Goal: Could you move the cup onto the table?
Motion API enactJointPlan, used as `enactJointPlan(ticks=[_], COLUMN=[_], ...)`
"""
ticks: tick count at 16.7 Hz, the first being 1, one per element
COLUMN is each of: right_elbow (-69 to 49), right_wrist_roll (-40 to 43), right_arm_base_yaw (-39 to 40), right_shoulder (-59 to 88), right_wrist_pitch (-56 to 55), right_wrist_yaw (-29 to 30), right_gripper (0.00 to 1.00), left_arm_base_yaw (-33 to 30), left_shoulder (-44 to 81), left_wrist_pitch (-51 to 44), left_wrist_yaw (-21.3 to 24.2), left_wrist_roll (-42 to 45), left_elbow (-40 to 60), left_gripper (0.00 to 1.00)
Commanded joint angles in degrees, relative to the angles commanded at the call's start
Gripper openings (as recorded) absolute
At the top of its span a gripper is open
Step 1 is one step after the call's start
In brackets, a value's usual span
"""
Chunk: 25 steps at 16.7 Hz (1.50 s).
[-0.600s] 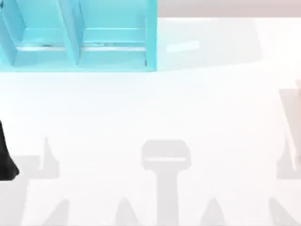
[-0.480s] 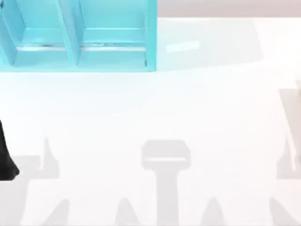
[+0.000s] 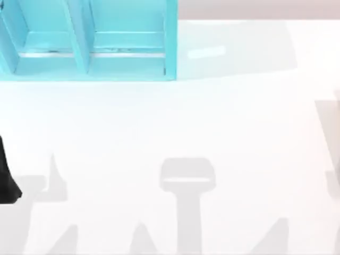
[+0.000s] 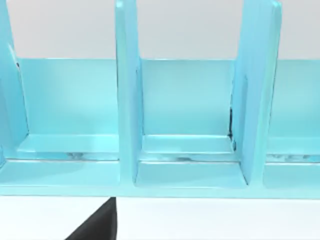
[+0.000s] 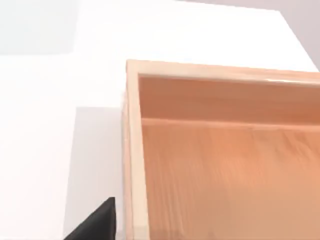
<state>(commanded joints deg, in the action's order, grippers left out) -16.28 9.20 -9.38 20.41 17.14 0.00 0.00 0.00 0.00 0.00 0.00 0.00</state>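
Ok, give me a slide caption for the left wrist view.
Left wrist camera facing the turquoise shelf unit standing on the white table, its visible compartments holding nothing.

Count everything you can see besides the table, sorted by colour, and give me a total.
Turquoise: 1, the shelf unit.
Light wood: 1, the open tray.
Black: 2, left arm and a pincer tip.
Total: 4.
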Motion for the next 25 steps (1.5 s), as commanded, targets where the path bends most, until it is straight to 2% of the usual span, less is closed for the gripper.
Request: enactJointPlan(ticks=[9, 14, 19, 25], right_elbow=[-32.0, -46.0, -52.7, -52.7], right_wrist_roll=[18.0, 25.9, 29.8, 29.8], right_arm_base_yaw=[-18.3, -26.3, -30.2, -30.0], right_shoulder=[39.8, 57.3, 65.8, 65.9], right_wrist_pitch=[33.5, 48.2, 55.4, 55.3], right_wrist_yaw=[-0.1, 0.0, -0.1, -0.1], right_gripper=[1.0, 1.0, 1.0, 1.0], left_arm_base_yaw=[0.0, 0.0, 0.0, 0.0], left_shoulder=[0.0, 0.0, 0.0, 0.0], left_wrist_pitch=[0.0, 0.0, 0.0, 0.0], left_wrist_yaw=[0.0, 0.0, 0.0, 0.0], left_wrist_roll=[0.0, 0.0, 0.0, 0.0], left_elbow=[0.0, 0.0, 0.0, 0.0], left_gripper=[1.0, 1.0, 1.0, 1.0])
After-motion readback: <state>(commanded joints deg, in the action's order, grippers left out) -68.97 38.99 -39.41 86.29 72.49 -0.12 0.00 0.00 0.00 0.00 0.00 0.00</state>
